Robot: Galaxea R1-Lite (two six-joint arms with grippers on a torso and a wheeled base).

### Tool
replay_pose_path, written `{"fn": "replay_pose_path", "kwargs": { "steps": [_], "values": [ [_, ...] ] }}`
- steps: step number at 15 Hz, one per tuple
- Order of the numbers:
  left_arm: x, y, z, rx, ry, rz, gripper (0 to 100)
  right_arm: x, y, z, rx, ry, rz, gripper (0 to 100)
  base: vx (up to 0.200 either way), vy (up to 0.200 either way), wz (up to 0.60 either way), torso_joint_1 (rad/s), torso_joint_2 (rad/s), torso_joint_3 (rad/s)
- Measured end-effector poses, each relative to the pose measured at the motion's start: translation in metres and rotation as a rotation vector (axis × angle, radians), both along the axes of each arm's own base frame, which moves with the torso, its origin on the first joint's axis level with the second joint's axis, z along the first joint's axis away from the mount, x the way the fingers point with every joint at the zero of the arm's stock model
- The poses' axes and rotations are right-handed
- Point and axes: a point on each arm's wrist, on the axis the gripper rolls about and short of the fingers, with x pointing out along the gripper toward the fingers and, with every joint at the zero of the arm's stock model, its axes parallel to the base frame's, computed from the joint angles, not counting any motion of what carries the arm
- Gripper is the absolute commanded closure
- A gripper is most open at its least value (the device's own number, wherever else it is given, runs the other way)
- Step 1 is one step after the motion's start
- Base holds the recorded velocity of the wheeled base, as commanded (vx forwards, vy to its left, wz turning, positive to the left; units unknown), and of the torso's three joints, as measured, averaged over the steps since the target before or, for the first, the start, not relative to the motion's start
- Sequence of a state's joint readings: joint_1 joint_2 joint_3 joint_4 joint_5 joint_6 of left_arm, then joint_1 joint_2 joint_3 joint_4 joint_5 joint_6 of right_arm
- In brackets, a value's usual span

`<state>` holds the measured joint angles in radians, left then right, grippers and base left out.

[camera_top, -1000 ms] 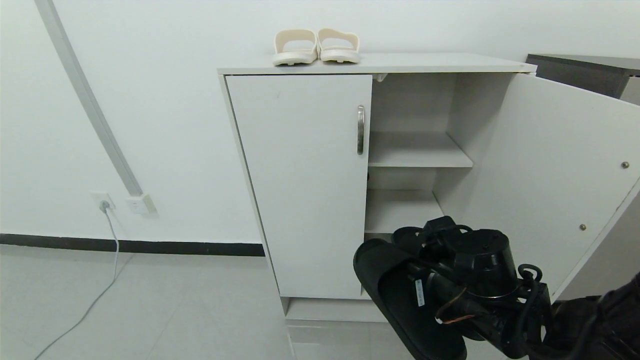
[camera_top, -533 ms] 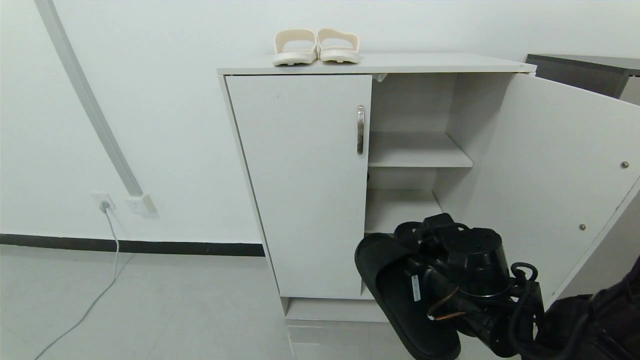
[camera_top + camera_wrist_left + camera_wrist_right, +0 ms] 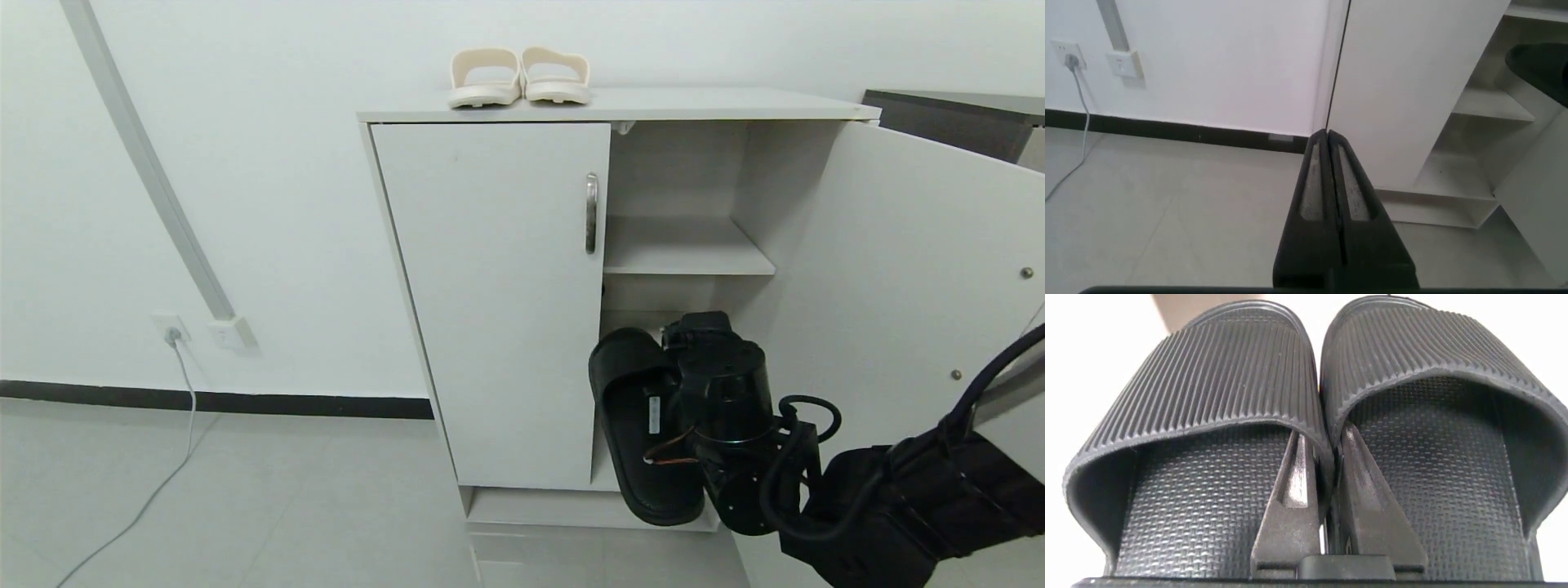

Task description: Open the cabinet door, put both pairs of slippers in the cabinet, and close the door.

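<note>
A white cabinet (image 3: 490, 310) stands against the wall, its left door shut and its right door (image 3: 906, 302) swung open. A cream pair of slippers (image 3: 519, 77) rests on its top. My right gripper (image 3: 1321, 510) is shut on the black pair of slippers (image 3: 1315, 433), pinching the two inner straps together. In the head view the black slippers (image 3: 641, 425) hang footbed-out at the opening, level with the lower shelf. My left gripper (image 3: 1327, 175) is shut on nothing, hovering low above the floor in front of the cabinet (image 3: 1413, 90).
The upper shelf (image 3: 686, 249) inside is bare. A wall socket with a cable (image 3: 171, 335) sits at the left. A dark cabinet (image 3: 955, 114) stands behind the open door. The tiled floor (image 3: 245, 506) spreads out left of the cabinet.
My right arm has carried the black slippers up and forward, from low in front of the cabinet to the opening at the lower shelf. The head view shifted slightly.
</note>
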<state>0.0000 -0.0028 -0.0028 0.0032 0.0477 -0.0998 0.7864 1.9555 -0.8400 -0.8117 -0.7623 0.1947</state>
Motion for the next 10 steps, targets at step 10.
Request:
{"fn": "replay_pose_path", "kwargs": {
  "steps": [10],
  "values": [
    [0.0, 0.0, 0.0, -0.001, 0.0, -0.002, 100, 0.005, 0.003, -0.011, -0.013, 0.017, -0.006, 100, 0.0, -0.04, 0.0, 0.001, 0.0, 0.001]
  ]
}}
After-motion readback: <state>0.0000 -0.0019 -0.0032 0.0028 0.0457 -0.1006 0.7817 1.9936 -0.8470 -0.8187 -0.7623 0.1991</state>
